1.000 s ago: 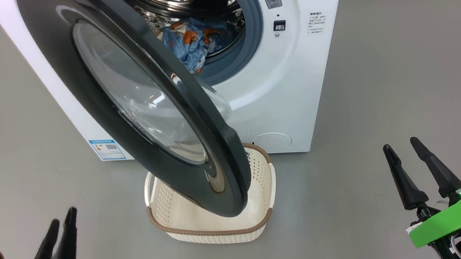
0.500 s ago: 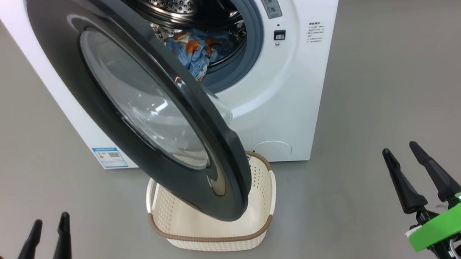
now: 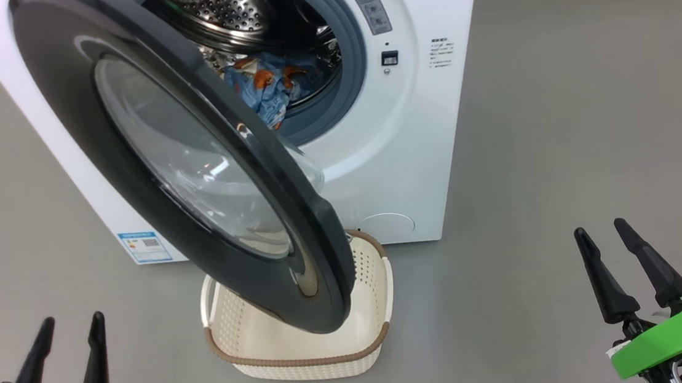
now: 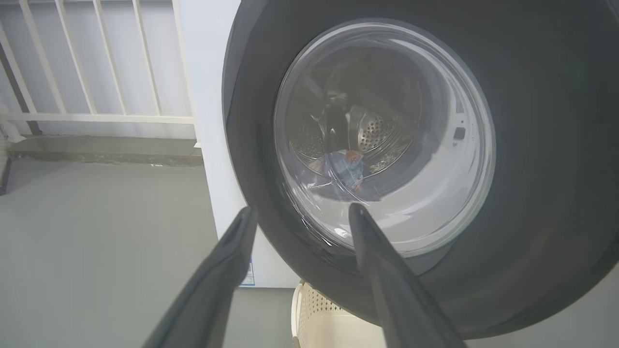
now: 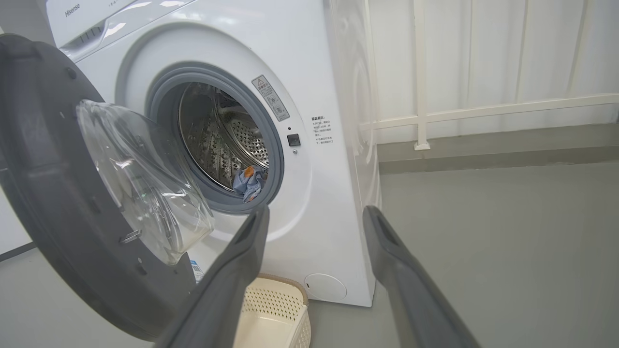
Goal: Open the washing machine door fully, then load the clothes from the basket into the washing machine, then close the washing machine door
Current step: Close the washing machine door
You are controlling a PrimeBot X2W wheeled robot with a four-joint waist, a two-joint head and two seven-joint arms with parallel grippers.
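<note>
Laundry corner; whether home or test room I cannot tell. Before me stands a white front-loading washing machine [image 5: 329,193] on a smooth grey floor [image 5: 483,241], with a small basket [image 5: 285,304] at its foot and white railing bars [image 5: 483,113] above a low grey kerb [image 5: 483,154] behind.

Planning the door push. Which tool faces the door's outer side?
The left tool: it points at the glossy outer face of the door, while the right tool looks at its grey inner side.
</note>
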